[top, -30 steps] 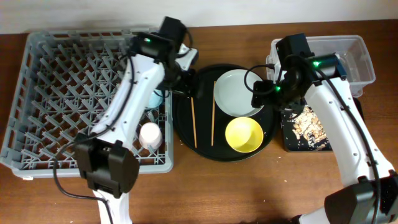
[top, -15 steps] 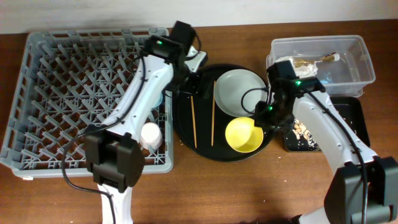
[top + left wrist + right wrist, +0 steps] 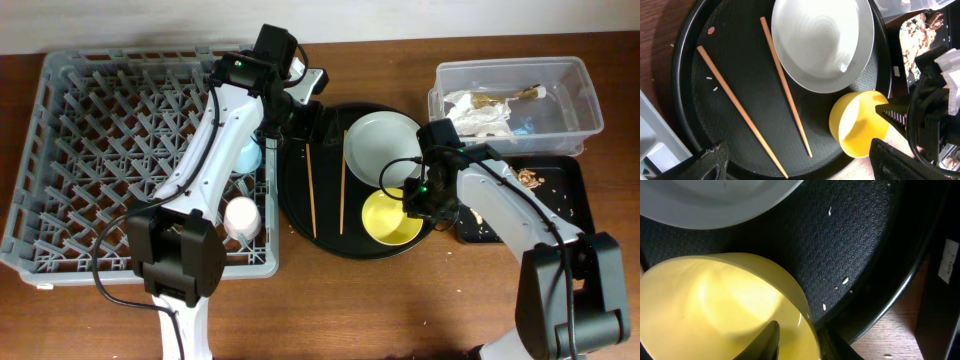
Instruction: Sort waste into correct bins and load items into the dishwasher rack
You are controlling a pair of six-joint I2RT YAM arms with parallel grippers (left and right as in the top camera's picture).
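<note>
Right end effector (image 3: pixel 418 200) now astride smooth yellow bowl (image 3: pixel 392 217)

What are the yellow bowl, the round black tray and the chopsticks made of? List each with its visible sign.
Yellow bowl: probably glossy plastic; thin rim, soft sheen.
Round black tray: likely plastic with a fine pebbled, matte non-slip surface.
Chopsticks: look like bare, unvarnished wood; matte orange-brown, thin and straight.

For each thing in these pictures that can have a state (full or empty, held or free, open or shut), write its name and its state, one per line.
yellow bowl: empty, upright, rim between the right gripper's fingers.
plate: empty, on the round black tray.
chopsticks: lying loose on that tray.
clear tub: open, holding napkins and a wrapper.
shallow black tray: holds food scraps.
dishwasher rack: mostly empty, a light blue cup and a white cup inside.
left gripper: open, empty.
</note>
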